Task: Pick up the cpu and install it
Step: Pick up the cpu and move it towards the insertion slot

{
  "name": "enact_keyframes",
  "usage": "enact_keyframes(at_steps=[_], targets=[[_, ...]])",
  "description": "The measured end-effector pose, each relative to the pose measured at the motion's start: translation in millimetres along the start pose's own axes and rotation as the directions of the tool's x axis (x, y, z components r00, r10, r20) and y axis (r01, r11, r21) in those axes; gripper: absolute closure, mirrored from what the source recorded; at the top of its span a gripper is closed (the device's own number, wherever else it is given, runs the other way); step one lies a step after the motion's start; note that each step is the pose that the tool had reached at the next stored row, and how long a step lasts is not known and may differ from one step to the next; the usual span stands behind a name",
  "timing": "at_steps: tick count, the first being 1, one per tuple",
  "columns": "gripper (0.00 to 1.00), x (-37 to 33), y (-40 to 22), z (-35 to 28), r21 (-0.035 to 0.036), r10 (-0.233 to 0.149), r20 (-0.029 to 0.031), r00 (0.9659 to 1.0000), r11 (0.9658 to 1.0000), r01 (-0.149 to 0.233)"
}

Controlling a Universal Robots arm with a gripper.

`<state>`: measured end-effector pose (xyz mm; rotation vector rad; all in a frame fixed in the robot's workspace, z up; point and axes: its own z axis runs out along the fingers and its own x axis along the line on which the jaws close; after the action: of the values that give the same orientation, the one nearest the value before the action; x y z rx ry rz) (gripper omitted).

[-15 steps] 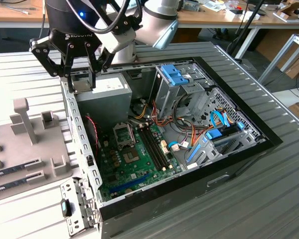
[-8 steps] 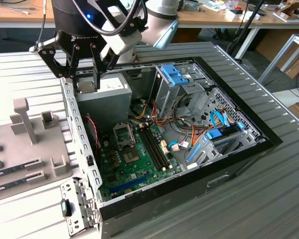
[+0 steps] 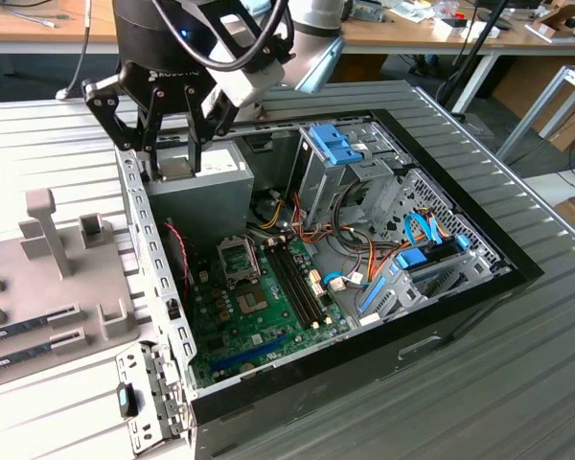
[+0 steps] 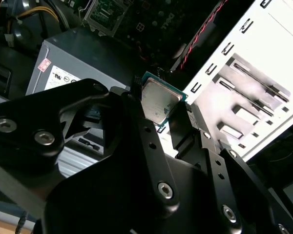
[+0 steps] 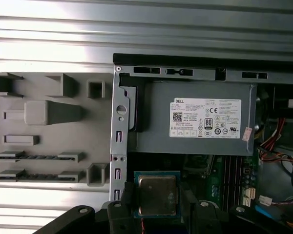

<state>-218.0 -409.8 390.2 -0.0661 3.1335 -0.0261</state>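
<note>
Gripper point(image 5: 157, 199) clamped on the cpu point(image 5: 157, 192), pinching two opposite edges (silvery lid faces both wrist views), held in the air over the open computer case point(image 3: 479, 297), near its grey power supply point(image 5: 151, 131) on the exterior view's left.
</note>
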Motion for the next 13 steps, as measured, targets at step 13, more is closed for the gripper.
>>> enact_keyframes(at_steps=[13], targets=[[0.53, -12.4, -3.2, 1.5, 0.0000, 0.000, 0.0000, 1.0000, 1.0000, 0.000]])
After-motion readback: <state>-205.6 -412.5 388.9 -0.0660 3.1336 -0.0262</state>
